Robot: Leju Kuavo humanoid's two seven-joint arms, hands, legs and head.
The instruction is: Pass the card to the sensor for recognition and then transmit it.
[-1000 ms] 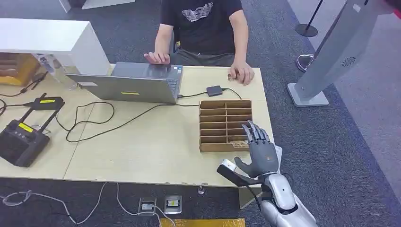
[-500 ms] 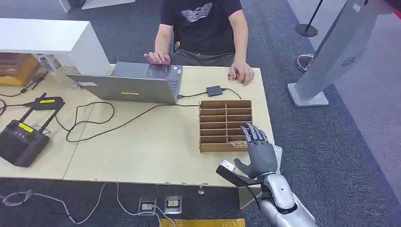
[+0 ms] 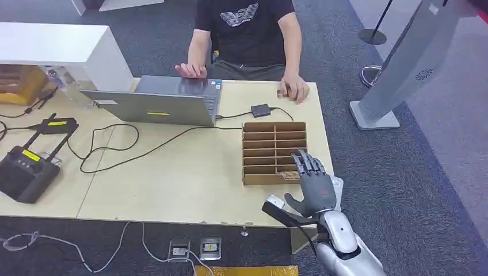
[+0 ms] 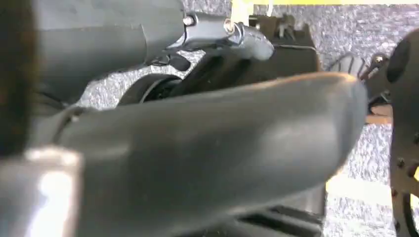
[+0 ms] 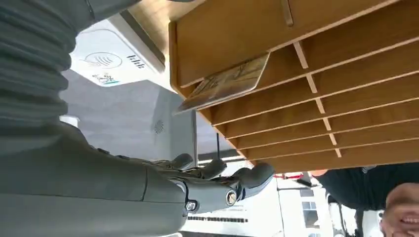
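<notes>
Head view: cable-strewn wooden table (image 3: 190, 184)

The robot's right hand (image 3: 313, 184) is up in front of it, at the end of a shiny silver arm that comes in from below. Its dark fingers (image 3: 306, 163) point forward and are a little apart, and the thumb sticks out to the side. It holds nothing. The left hand (image 4: 207, 148) is seen very close (a big blurry grey shape), so its fingers are hard to make out.
</notes>
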